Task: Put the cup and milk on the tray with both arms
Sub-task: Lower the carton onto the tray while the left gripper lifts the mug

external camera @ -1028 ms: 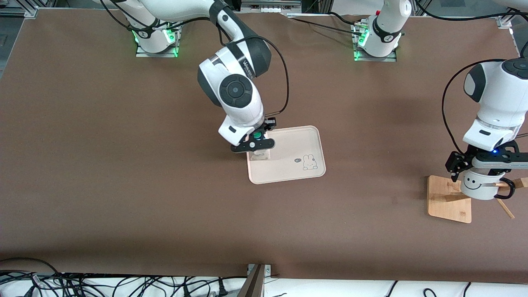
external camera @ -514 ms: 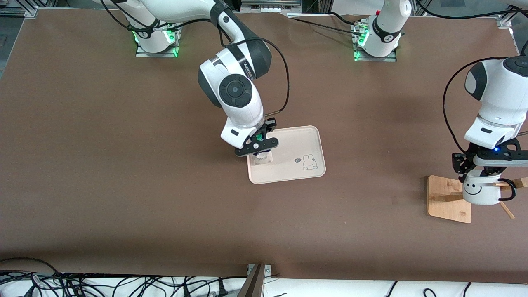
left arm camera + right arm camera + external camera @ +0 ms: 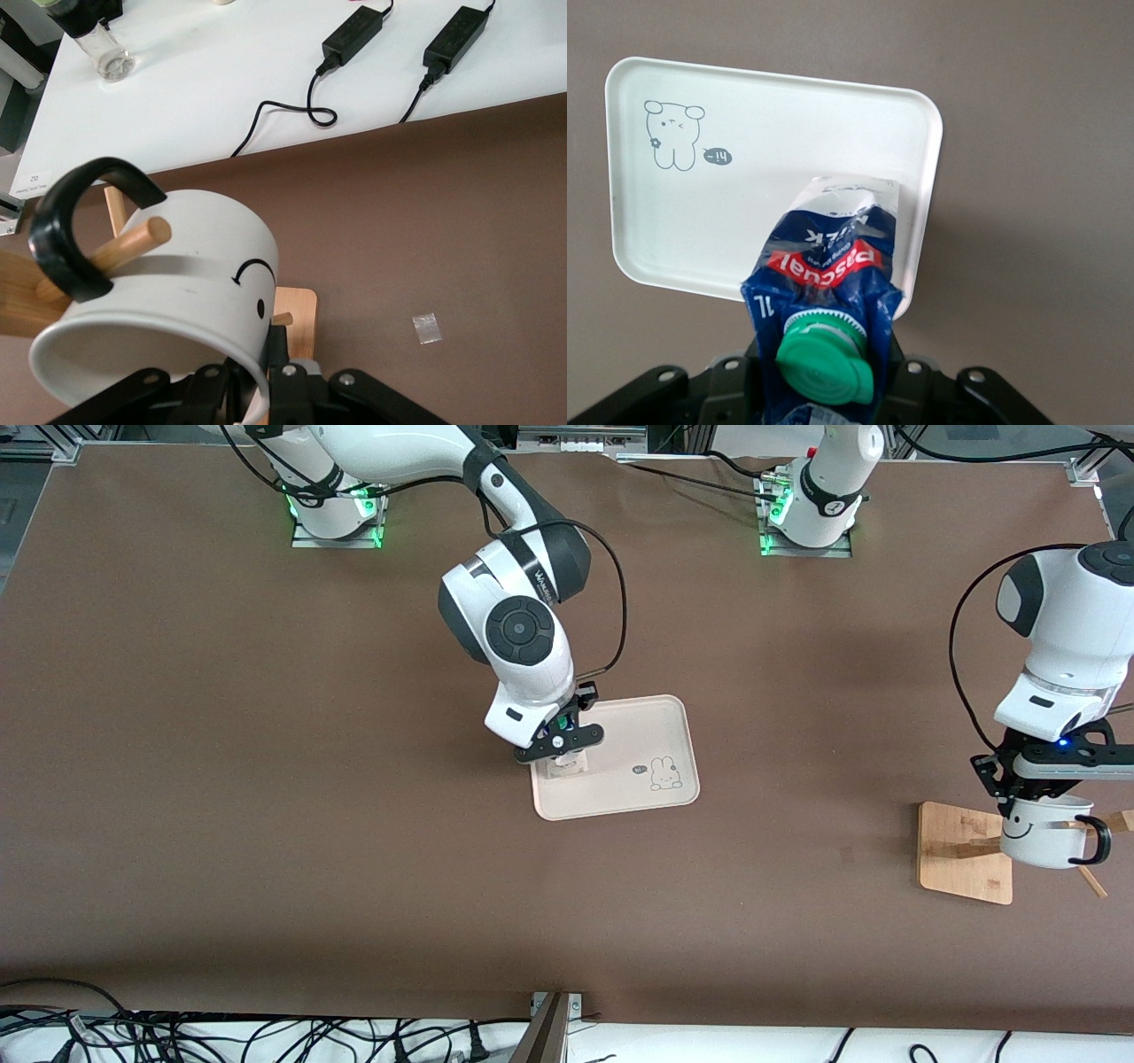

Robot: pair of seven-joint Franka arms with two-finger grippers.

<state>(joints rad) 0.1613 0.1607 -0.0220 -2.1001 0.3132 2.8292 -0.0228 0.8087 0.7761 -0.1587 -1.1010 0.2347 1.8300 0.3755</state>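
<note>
The milk (image 3: pixel 828 257), a dark-blue carton with a green cap (image 3: pixel 824 359), is gripped in my right gripper (image 3: pixel 828 390). In the front view that gripper (image 3: pixel 560 746) holds the milk upright over the corner of the pinkish tray (image 3: pixel 633 731) toward the right arm's end. I cannot tell whether the carton's base touches the tray. My left gripper (image 3: pixel 1035 802) is shut on the rim of the white smiley cup (image 3: pixel 1045 841). In the left wrist view a wooden peg (image 3: pixel 133 243) passes through the cup's black handle (image 3: pixel 66 235).
The square wooden rack base (image 3: pixel 964 852) lies under the cup, near the left arm's end of the table. The tray's bunny drawing (image 3: pixel 664 773) is uncovered. A small bit of tape (image 3: pixel 427 328) lies on the brown mat. Cables run along the edge nearest the front camera.
My right gripper has lowered the milk and shifted it a little farther over the tray. My left gripper has closed on the cup.
</note>
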